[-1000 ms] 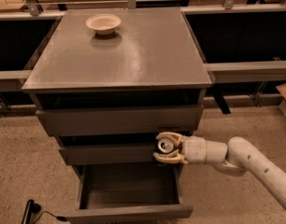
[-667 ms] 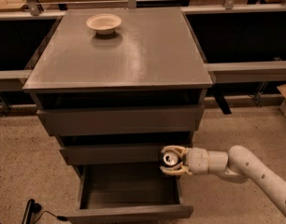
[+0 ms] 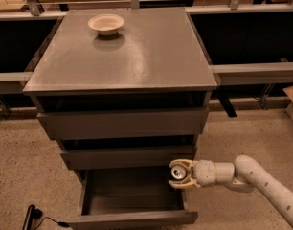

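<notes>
gripper: low right, at the open bottom drawer's right edge
fingers: clamped on a drink can
can: upright, top facing the camera
bowl: far left on the cabinet top

Two gripper fingers by three drawers, one can, one bowl

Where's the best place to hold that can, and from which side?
Across its round side wall, from the right, as the gripper has it over the right side of the open bottom drawer. The can is upright, top end toward the camera, so its curved wall meets both fingers, which probably seats better than the ends.
</notes>
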You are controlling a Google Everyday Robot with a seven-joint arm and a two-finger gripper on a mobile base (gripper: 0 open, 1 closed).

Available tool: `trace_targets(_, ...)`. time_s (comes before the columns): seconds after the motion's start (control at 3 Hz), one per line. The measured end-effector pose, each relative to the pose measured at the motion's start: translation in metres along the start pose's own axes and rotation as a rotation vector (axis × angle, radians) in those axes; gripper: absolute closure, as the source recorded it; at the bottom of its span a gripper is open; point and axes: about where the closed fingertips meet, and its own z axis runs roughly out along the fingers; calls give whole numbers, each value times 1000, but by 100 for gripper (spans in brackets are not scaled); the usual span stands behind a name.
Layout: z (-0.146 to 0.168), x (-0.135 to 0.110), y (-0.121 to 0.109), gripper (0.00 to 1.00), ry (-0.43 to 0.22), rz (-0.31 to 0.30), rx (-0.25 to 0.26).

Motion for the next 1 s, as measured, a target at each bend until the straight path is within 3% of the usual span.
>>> trace_targets(0.33, 21, 12, -4, 100, -64, 26, -54)
trace_targets(0.67, 104, 82, 0, 100, -111, 108, -128)
trace_targets(1.0, 152, 141, 9, 100, -77, 155, -108)
